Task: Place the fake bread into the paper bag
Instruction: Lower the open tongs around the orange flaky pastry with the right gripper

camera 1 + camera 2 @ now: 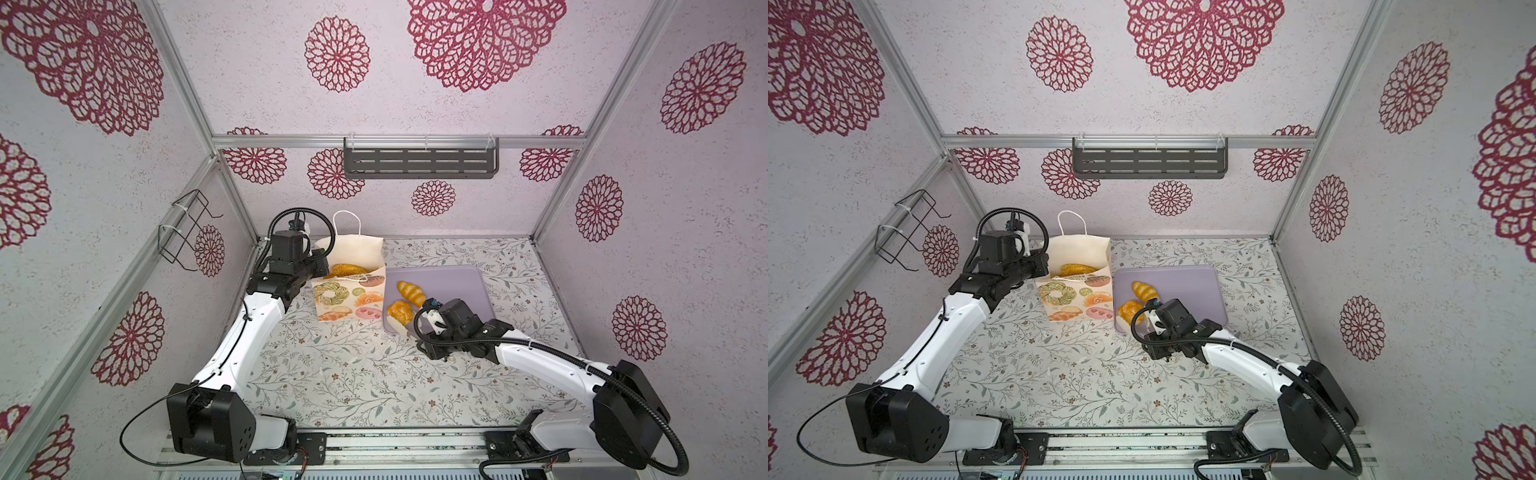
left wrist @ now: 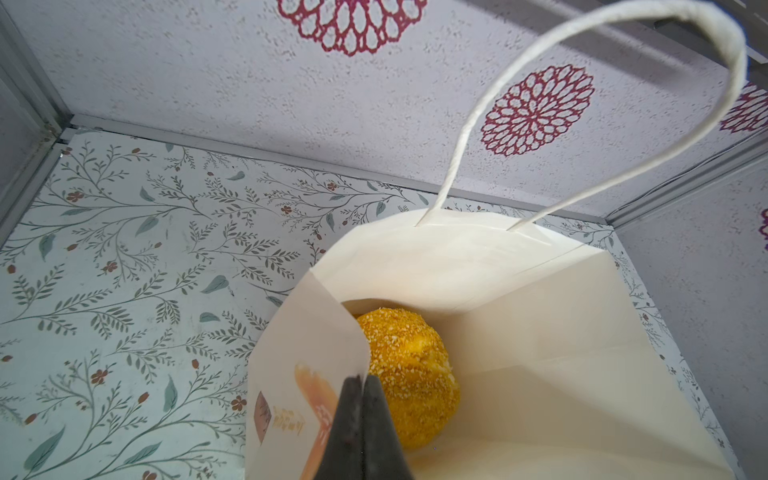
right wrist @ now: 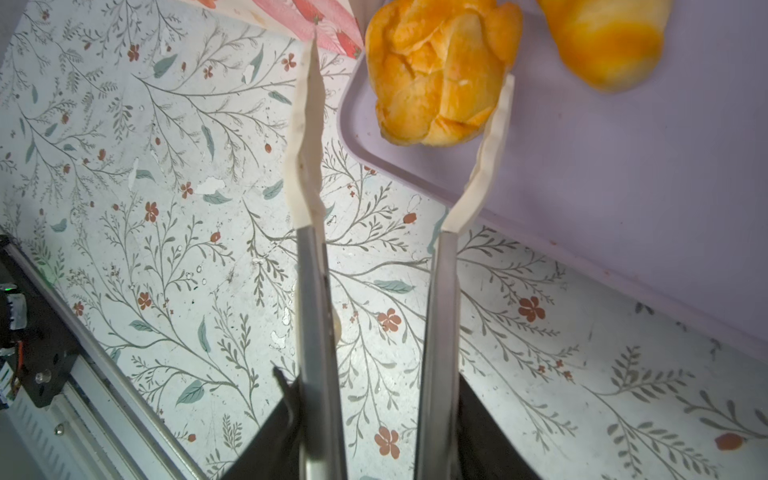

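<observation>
Currently the task is part done. The paper bag [image 1: 353,301] stands upright with its mouth up, and fake bread is already inside: a crumb-coated bun [image 2: 409,370] shows in the left wrist view and an elongated golden loaf [image 1: 347,270] in a top view. Whether these are one piece cannot be told, and anything deeper is hidden. Two pieces are left to transfer, both on the lilac tray [image 1: 457,284] just beside the bag: a shell-shaped bun [image 3: 440,75] near the tray's corner and a striped loaf [image 1: 411,293] just beyond it. The left gripper [image 2: 360,415] is fully closed, pinching a printed wall of the bag at the rim and holding the mouth open. The right gripper [image 3: 380,440] clamps a pair of tongs [image 3: 316,291]. Their white tips stand apart and unloaded, with the shell-shaped bun at their far end and one tip against its side. The striped loaf's long axis runs diagonally, from the far bag side toward the near right. The shell-shaped bun is nearly round, ridges upward, with no clear long axis.
</observation>
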Controlling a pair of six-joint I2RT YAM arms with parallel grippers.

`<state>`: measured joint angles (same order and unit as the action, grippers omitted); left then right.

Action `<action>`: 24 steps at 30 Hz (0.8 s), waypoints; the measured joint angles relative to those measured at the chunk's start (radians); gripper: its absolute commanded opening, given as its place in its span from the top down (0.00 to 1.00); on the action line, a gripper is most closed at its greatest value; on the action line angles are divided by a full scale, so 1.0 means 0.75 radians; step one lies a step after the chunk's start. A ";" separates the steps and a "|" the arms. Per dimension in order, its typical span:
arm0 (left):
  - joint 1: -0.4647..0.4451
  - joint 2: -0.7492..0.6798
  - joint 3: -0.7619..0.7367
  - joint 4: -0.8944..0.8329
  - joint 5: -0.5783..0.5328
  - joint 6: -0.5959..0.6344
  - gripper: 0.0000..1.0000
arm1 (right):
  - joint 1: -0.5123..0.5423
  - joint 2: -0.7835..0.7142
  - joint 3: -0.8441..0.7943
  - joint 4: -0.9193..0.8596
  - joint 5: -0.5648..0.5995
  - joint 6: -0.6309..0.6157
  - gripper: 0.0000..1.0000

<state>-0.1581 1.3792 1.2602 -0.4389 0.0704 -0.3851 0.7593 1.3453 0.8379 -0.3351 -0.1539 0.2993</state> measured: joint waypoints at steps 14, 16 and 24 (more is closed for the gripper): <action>0.000 0.002 0.000 0.000 0.001 -0.001 1.00 | 0.047 0.066 0.066 -0.025 0.070 -0.014 0.51; 0.000 0.002 0.000 0.000 0.001 -0.001 1.00 | 0.051 0.064 0.070 -0.027 0.072 -0.015 0.48; 0.000 0.003 0.000 0.000 0.002 -0.001 1.00 | 0.056 0.055 0.088 -0.050 0.104 -0.024 0.45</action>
<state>-0.1581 1.3811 1.2602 -0.4389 0.0715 -0.3855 0.8013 1.3865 0.9039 -0.3729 -0.0757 0.2813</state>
